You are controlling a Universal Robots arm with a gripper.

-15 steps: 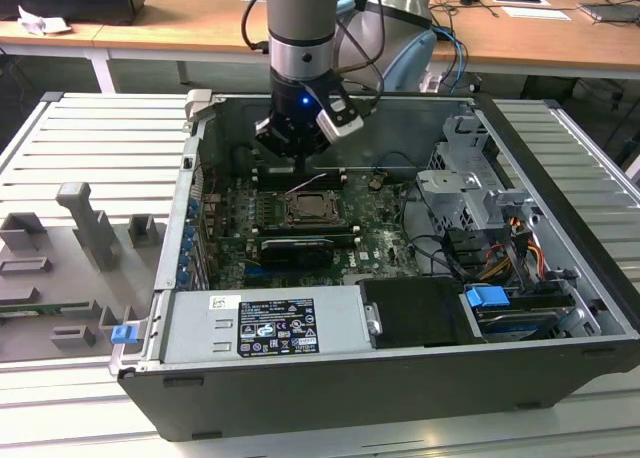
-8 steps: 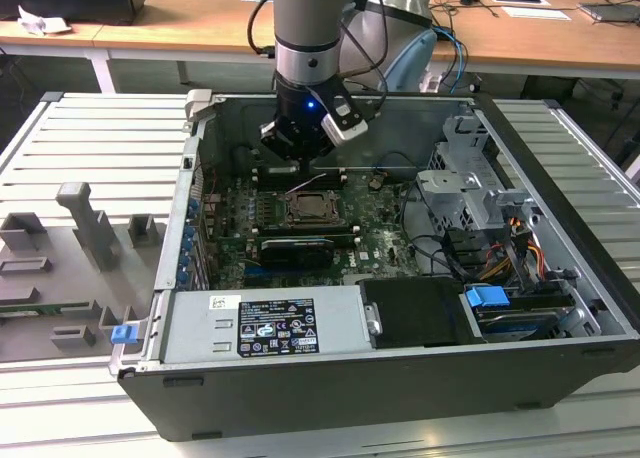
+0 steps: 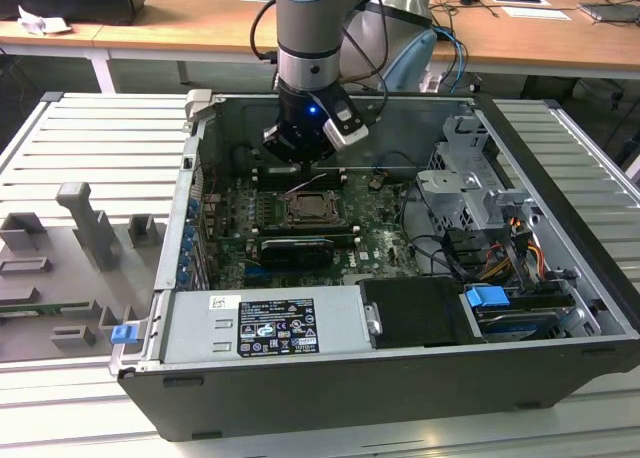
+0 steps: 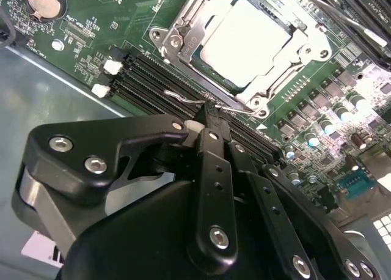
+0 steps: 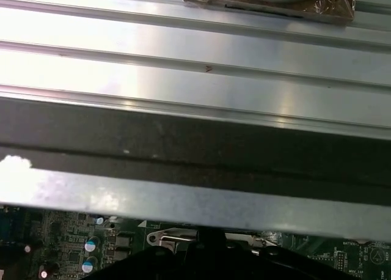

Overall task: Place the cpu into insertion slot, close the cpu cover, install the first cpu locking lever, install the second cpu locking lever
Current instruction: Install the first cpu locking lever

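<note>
We see the gripper (image 3: pixel 300 150) low inside the open computer case (image 3: pixel 560 308), over the green board (image 3: pixel 375 233) just behind the insertion slot (image 3: pixel 313 211). In the second wrist view its fingers (image 4: pixel 211 147) are drawn close together at a thin wire lever (image 4: pixel 189 100) beside the slot; whether they pinch it, we cannot tell. The cpu (image 4: pixel 244 41) lies in the slot, with the cpu cover (image 4: pixel 272 81) framing it.
</note>
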